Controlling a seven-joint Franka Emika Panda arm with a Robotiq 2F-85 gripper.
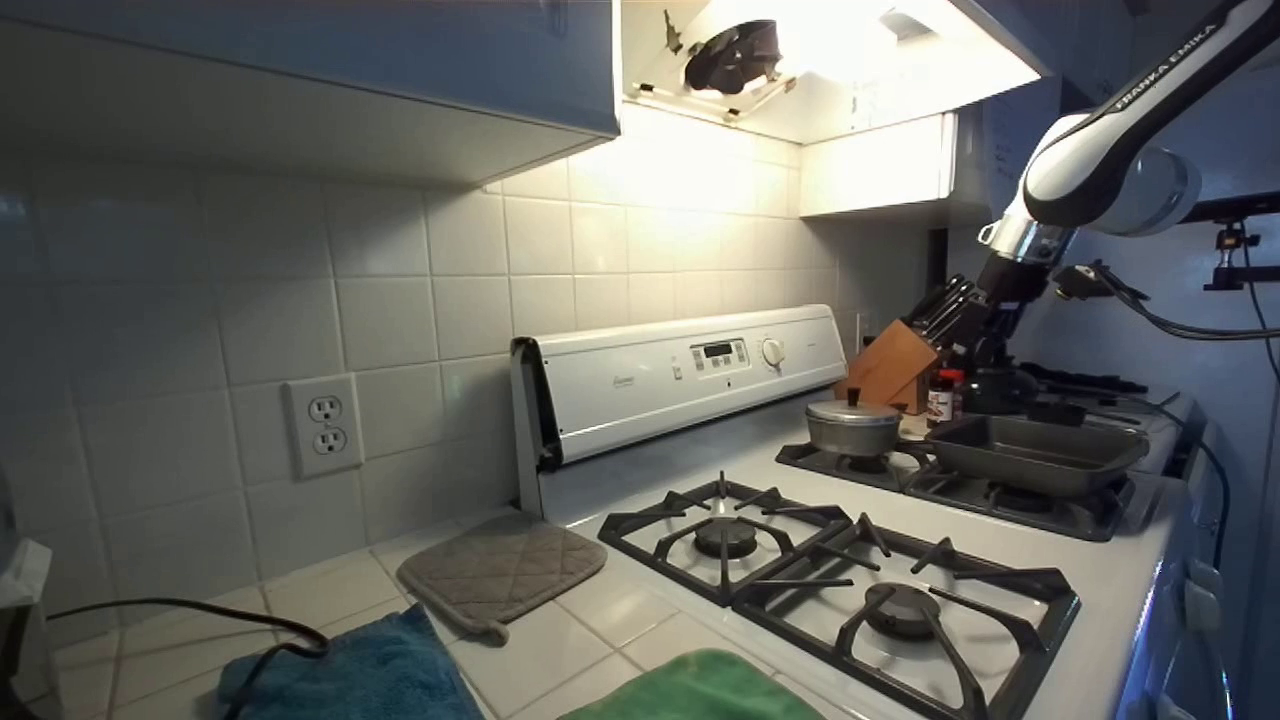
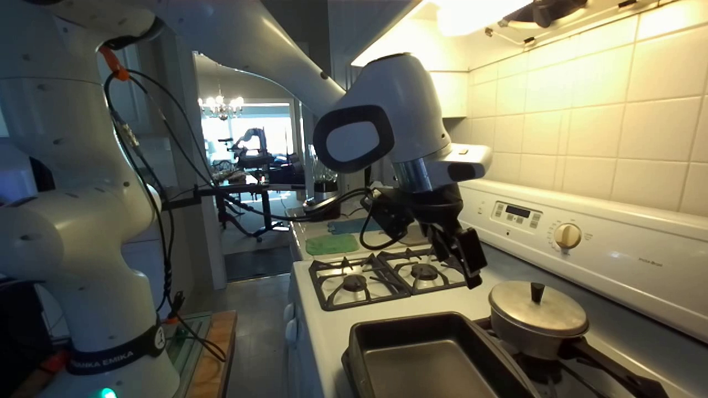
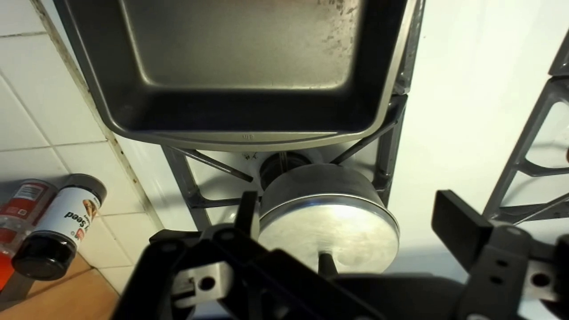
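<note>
My gripper point(image 3: 351, 218) is open and empty, its two black fingers wide apart. It is above a lidded silver pot point(image 3: 318, 184), which shows between the fingers in the wrist view. The lid's black knob point(image 3: 327, 263) is partly hidden by the gripper. The gripper also shows in an exterior view point(image 2: 467, 260), over the stove, apart from the pot point(image 2: 525, 331). The pot stands on a back burner, its dark handle point(image 2: 614, 367) pointing away. A dark rectangular baking pan point(image 3: 249, 140) rests on the grate beside the pot, and it shows in both exterior views point(image 1: 1035, 465) point(image 2: 409, 329).
A knife block point(image 1: 890, 365) and spice jars point(image 3: 62, 226) stand beyond the stove. Bare burner grates point(image 1: 725, 540) lie on its other half. A grey pot holder point(image 1: 500, 570), blue cloth point(image 1: 360, 670) and green cloth point(image 1: 700, 690) lie on the counter. A lit hood point(image 1: 900, 70) hangs above.
</note>
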